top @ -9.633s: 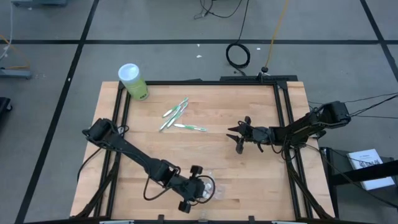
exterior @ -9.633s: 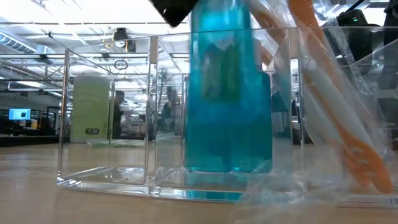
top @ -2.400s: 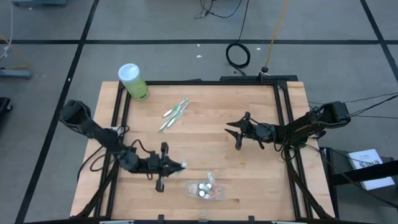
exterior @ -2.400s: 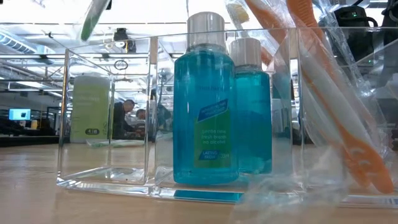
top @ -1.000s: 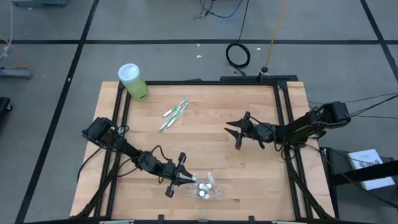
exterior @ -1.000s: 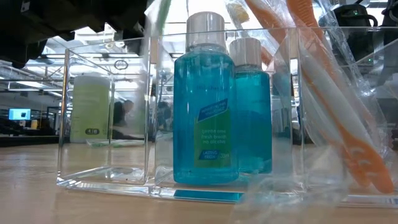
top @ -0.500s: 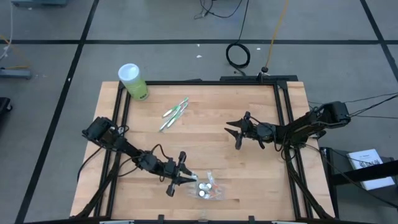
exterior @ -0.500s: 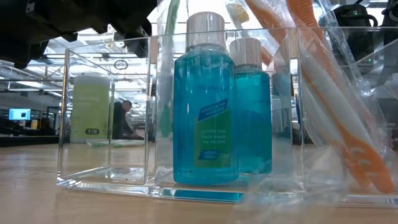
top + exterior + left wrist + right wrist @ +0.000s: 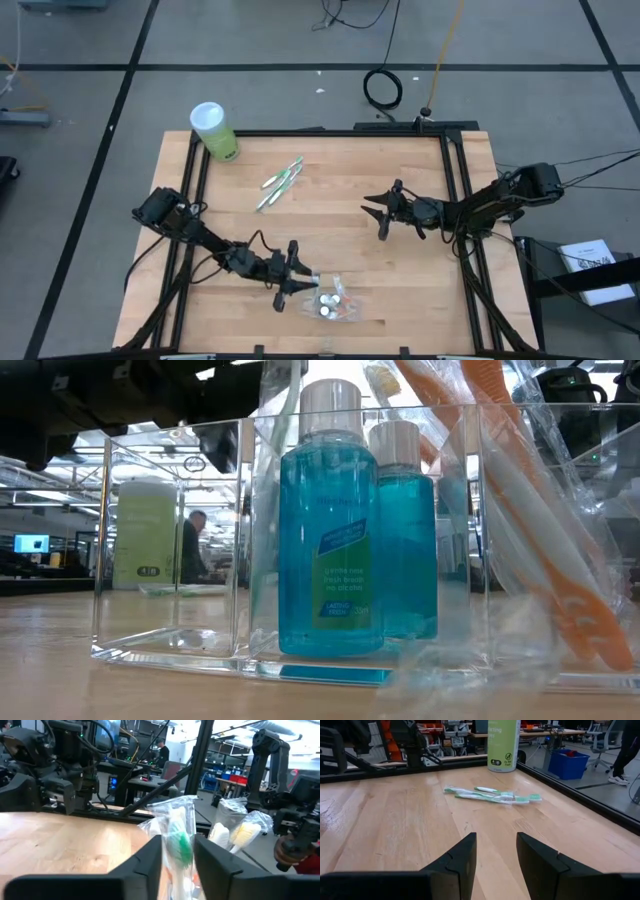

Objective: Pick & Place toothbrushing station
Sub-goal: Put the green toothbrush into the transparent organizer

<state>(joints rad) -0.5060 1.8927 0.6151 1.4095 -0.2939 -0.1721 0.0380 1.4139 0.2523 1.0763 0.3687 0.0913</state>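
The clear organizer (image 9: pixel 170 550) sits at the table's near edge, holding two blue bottles (image 9: pixel 330 530). The left gripper (image 9: pixel 296 284), right at its left side, has fingers spread loosely around an upright wrapped green toothbrush (image 9: pixel 181 845) standing in the organizer. The right gripper (image 9: pixel 383 218) waits well beyond, fingers apart, empty, with more toothbrushes (image 9: pixel 280 184) farther off

Grey tiled floor (image 9: pixel 80 110); blue bin (image 9: pixel 568 763); office chair (image 9: pixel 600 731).

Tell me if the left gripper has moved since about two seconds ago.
Yes. In the high view the left gripper has moved rightward along the table's near edge, from well short of the clear organizer to right beside it.
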